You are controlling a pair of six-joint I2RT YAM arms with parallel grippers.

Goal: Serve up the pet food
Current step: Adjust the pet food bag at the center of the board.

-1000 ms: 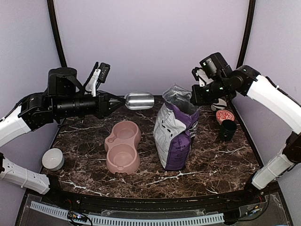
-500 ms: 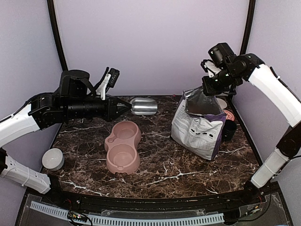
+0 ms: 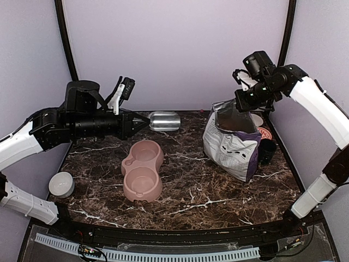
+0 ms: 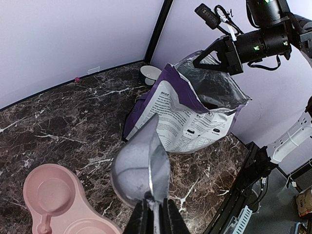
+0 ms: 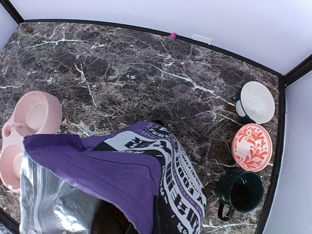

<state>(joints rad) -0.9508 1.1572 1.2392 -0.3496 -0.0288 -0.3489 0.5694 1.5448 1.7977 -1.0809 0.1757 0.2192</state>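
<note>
A dark brown marble-patterned table [image 3: 191, 191] is seen from above, with two black-and-white robot arms reaching in from either side.

The left gripper [image 4: 155, 208] is pressed together on the thin handle of a shiny metal scoop [image 4: 140, 168]. It holds the scoop in the air above the table's far side, its hollow facing the bag. The hollow looks empty.

The right gripper [image 3: 243, 102] is pinched tight on the top rim of a purple-and-white printed foil bag [image 3: 233, 146]. It holds the bag's mouth open and leans it toward the scoop. The bag's base rests on the table at the right.

No pet food can be made out. The bag's inside is dark, so the kibble is presumably down in there.

A pink plastic double bowl [image 3: 143, 170] sits near the middle of the table, both wells empty. A small white bowl [image 3: 61, 184] sits at the left edge. A dark green mug [image 3: 265, 151], a red-patterned dish [image 5: 252, 147] and another white bowl [image 5: 257, 101] stand behind the bag.

The step in hand appears to be moving and tilting the open bag while the scoop is held nearly still. The next move calls for sliding the scoop into the mouth and angling it down into the kibble. The right arm must hold the rim steady and open meanwhile.
</note>
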